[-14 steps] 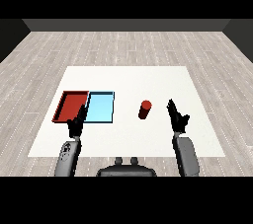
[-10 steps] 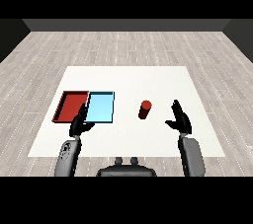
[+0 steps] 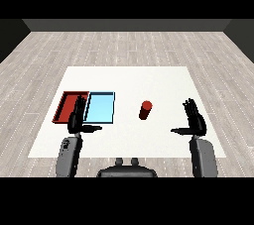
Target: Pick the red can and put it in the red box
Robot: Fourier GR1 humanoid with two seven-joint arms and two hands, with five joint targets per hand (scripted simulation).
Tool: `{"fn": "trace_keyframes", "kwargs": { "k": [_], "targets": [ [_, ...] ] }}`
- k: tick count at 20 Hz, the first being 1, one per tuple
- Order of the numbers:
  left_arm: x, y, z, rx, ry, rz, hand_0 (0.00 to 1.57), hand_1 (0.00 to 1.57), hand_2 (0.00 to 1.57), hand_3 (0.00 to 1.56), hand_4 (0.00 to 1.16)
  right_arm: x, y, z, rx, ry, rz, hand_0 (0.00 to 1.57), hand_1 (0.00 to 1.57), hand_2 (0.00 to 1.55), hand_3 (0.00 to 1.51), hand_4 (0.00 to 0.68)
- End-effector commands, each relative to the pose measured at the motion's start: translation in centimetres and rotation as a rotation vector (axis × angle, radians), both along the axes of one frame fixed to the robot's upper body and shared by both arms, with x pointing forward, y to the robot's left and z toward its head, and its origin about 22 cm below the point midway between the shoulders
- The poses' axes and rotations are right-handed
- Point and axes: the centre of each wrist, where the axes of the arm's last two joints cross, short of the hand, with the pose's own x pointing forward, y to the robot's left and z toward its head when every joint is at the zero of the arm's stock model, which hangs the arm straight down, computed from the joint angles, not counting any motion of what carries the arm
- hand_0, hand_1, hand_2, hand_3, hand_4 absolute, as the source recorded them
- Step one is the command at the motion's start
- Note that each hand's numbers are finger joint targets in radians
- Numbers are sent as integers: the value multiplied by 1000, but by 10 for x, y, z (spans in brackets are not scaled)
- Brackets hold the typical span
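The red can (image 3: 145,110) stands upright on the white table (image 3: 163,80), right of the two trays. The red tray (image 3: 67,104) lies at the left, with the light blue tray (image 3: 100,107) touching its right side. My right hand (image 3: 195,120) is open, fingers straight and thumb pointing left, well to the right of the can and a little nearer to me. My left hand (image 3: 76,120) is open too, raised in front of the near edge of the red tray and hiding part of it.
Bare table top lies between the can and my right hand and along the far half of the table. Beyond the table edges there is grey plank floor (image 3: 124,45).
My right hand has drifted right and slightly nearer, away from the can, and turned so its palm shows more. The left hand has turned, its thumb now out to the right, and the can has stayed put.
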Motion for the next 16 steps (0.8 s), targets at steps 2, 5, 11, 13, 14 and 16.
{"fn": "trace_keyframes", "kwargs": {
  "k": [2, 5, 11, 13, 14, 16],
  "targets": [
    [-16, -21, -8, -27, -77, -20, 0, 0, 0, 0, 0, -16, -32, -9, 1, -63, 28, 0, 0, 0, 0, 0],
    [-20, -9, -18, -34, -68, -17, 0, 0, 0, 0, 0, -2, -9, -10, 28, -78, 14, 0, 0, 0, 0, 0],
    [-9, 6, -8, -39, -92, -28, 0, 0, 0, 0, 0, -8, -16, 1, 33, -55, 31, 0, 0, 0, 0, 0],
    [-21, 17, -24, -59, -97, -6, 0, 0, 0, 0, 0, 4, -7, -9, 15, -42, 23, 0, 0, 0, 0, 0],
    [-18, -1, 1, -58, -89, -5, 0, 0, 0, 0, 0, -1, 0, -23, 36, -29, 37, 0, 0, 0, 0, 0],
    [0, 1, -20, -39, -91, 0, 0, 0, 0, 0, 0, 14, 6, -25, 38, 1, 48, 0, 0, 0, 0, 0]
  ]
}}
